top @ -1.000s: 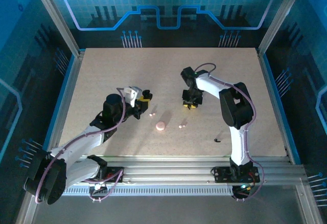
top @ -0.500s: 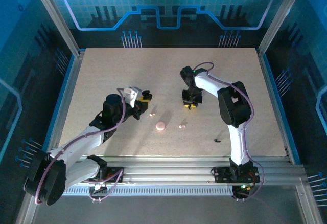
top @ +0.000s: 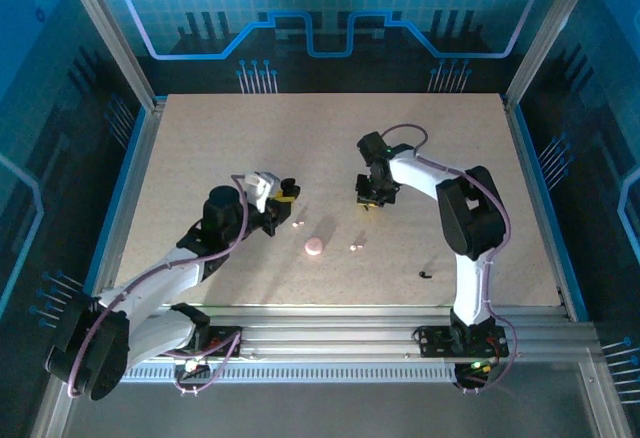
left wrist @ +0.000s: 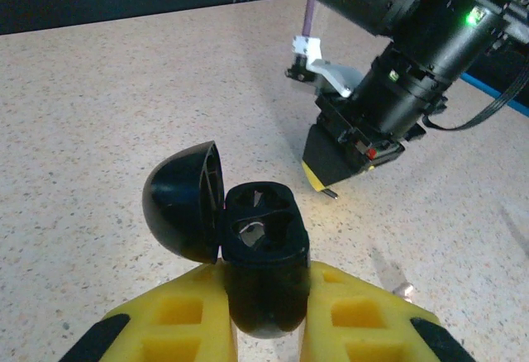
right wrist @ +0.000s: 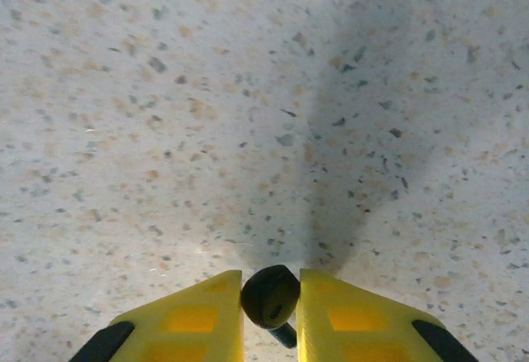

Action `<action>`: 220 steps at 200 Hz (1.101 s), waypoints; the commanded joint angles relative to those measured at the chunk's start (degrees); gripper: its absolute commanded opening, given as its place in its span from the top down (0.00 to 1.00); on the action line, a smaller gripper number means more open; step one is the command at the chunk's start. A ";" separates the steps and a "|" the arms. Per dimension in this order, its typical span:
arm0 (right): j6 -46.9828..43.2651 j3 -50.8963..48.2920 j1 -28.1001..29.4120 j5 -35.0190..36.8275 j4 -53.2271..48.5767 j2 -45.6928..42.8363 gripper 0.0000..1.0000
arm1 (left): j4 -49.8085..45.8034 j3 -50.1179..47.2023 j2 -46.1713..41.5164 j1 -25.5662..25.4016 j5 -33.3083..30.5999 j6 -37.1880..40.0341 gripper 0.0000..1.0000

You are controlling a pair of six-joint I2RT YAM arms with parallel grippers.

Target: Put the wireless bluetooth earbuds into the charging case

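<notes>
The right tool (right wrist: 269, 276) partly hides the black earbud (right wrist: 271, 297).

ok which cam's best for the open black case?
Left wrist: the black charging case sits close up, clamped between the left fingers, lid open, both sockets in view. Top external shows it as a tiny dark blob at that arm's tip.

The charging case (left wrist: 263, 238) sits in the left claw (left wrist: 266, 300), an earbud (right wrist: 269, 296) in the right claw (right wrist: 270, 286).
</notes>
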 commanded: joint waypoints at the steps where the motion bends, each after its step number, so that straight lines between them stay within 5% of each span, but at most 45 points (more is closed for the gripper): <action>1: -0.91 -4.04 -0.14 -1.73 7.75 -4.35 0.80 | 2.27 -0.62 1.50 -2.60 -0.91 2.92 0.90; 84: -1.75 -21.74 -0.64 -4.77 20.53 -16.63 0.82 | 7.30 -0.99 8.36 -11.99 -4.86 4.81 0.92; 150: -0.60 -35.74 -5.45 -10.82 31.75 -28.50 0.82 | 19.01 2.90 24.25 -19.14 -3.50 5.48 0.92; 220: -0.61 -41.79 -10.32 -17.04 35.06 -37.07 0.81 | 26.69 7.47 34.05 -22.02 -1.67 5.48 0.92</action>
